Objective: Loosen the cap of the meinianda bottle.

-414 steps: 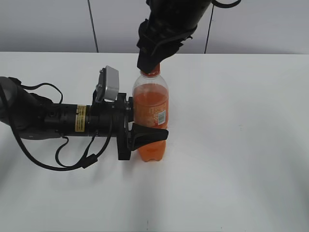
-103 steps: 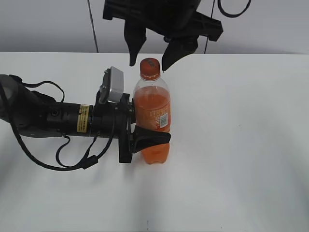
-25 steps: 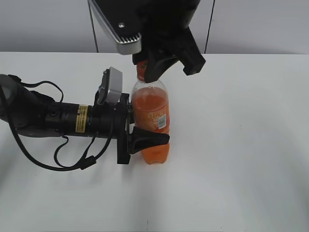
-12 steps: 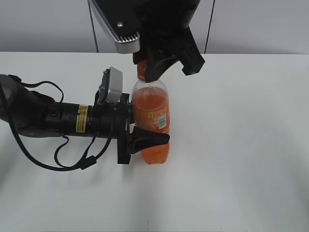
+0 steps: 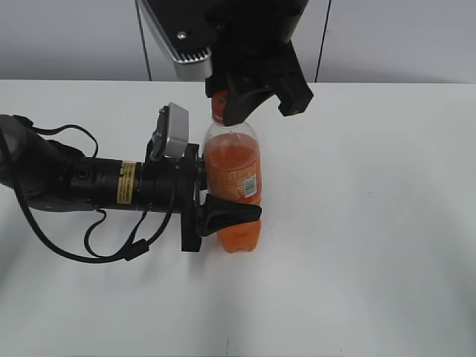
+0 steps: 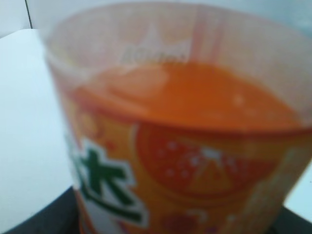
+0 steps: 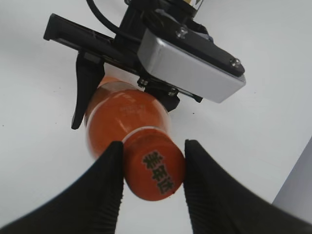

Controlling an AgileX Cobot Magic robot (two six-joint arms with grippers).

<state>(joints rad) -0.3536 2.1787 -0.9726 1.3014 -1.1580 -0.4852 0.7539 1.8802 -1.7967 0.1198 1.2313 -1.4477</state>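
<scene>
The meinianda bottle (image 5: 233, 171) stands upright on the white table (image 5: 372, 223), full of orange drink. My left gripper (image 5: 227, 197) comes in from the left and is shut on its labelled waist. The left wrist view is filled by the blurred bottle (image 6: 185, 146), with dark fingers only at the bottom corners. From above, my right gripper (image 5: 249, 100) covers the bottle's top, so only a sliver of the orange cap (image 5: 217, 106) shows. In the right wrist view the cap (image 7: 155, 168) sits between the two ribbed fingers of the right gripper (image 7: 153, 144), both touching its sides.
The left arm and its cables (image 5: 74, 186) lie along the table on the left. The left wrist camera housing (image 7: 190, 66) sits just beside the bottle's shoulder. A grey wall (image 5: 401, 37) stands behind the table.
Almost nothing has moved in the last second. The right gripper stays down over the cap and the left gripper keeps holding the bottle in place.
</scene>
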